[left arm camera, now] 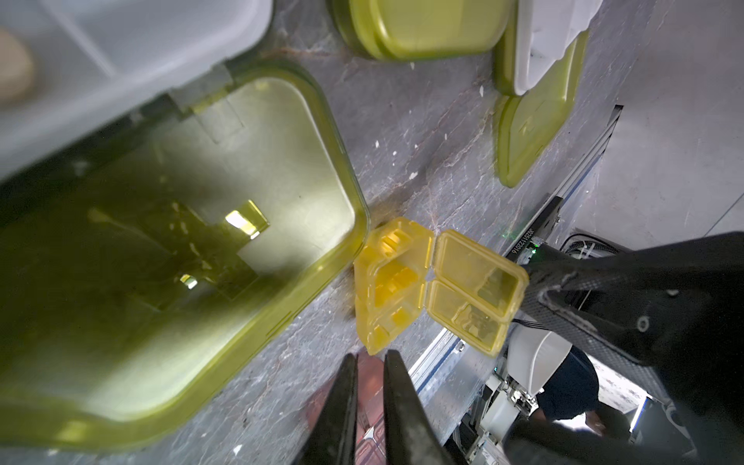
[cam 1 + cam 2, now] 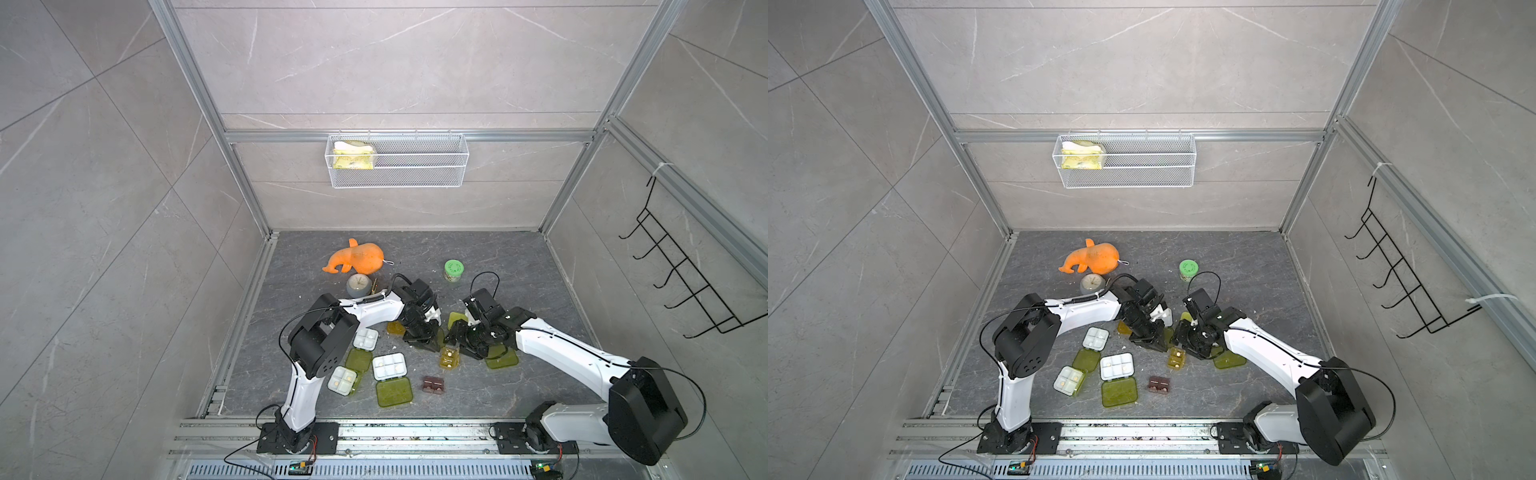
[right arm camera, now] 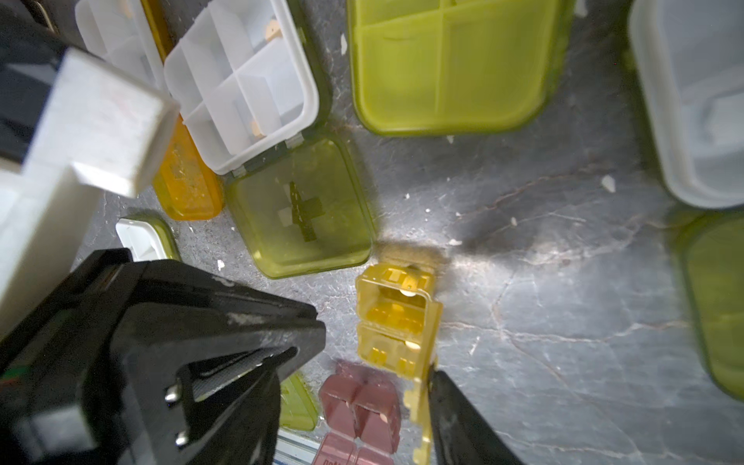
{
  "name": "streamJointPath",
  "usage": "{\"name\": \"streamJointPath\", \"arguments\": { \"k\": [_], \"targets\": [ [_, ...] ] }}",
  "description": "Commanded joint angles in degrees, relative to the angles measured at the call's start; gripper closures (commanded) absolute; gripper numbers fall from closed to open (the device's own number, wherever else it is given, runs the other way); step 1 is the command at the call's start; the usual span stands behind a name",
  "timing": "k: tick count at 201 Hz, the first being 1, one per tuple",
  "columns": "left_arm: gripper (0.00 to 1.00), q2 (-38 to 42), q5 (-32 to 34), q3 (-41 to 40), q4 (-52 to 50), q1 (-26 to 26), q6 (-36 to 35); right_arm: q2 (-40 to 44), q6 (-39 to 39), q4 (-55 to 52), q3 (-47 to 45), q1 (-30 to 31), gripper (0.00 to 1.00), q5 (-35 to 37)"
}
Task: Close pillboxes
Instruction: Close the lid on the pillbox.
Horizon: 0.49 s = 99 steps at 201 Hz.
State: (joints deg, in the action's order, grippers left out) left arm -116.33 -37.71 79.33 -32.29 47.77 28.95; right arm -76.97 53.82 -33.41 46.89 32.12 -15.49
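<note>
**A:** While both arms lean in over the surface (image 2: 498,257), how are they posed?

**B:** The left arm (image 2: 370,309) rises from its base, folds at the elbow and runs its forearm toward 2 o'clock, wrist tipped down. The right arm (image 2: 557,345) reaches toward 10 o'clock, wrist tipped down too.

**A:** And the end effectors?

**B:** The left end effector (image 2: 428,347) is drawn narrow, with only a slit between the jaws and nothing gripped. The right end effector (image 2: 457,345) stands wide, one finger (image 3: 455,418) touching a raised lid's edge.

**A:** Whose lid?

**B:** The amber two-cell pillbox (image 2: 449,357), near mid-surface. The left end effector is at its 10 o'clock and the right at its 2 o'clock. A six-cell pillbox (image 2: 389,365) lies open at its 9 o'clock, lid flat.
</note>
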Motion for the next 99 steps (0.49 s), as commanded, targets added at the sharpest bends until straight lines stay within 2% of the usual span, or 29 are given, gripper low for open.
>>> {"name": "streamJointPath", "arguments": {
  "k": [1,99],
  "targets": [
    [0.84,-0.9,-0.7,1.9,0.1,0.4,0.6,-1.2,-0.1,1.0,1.9,0.8,0.4,-0.5],
    [0.85,-0.8,0.0,1.9,-0.8,0.4,-0.3,-4.9,-0.6,2.3,3.3,1.7,0.41,-1.2]
  ]
}}
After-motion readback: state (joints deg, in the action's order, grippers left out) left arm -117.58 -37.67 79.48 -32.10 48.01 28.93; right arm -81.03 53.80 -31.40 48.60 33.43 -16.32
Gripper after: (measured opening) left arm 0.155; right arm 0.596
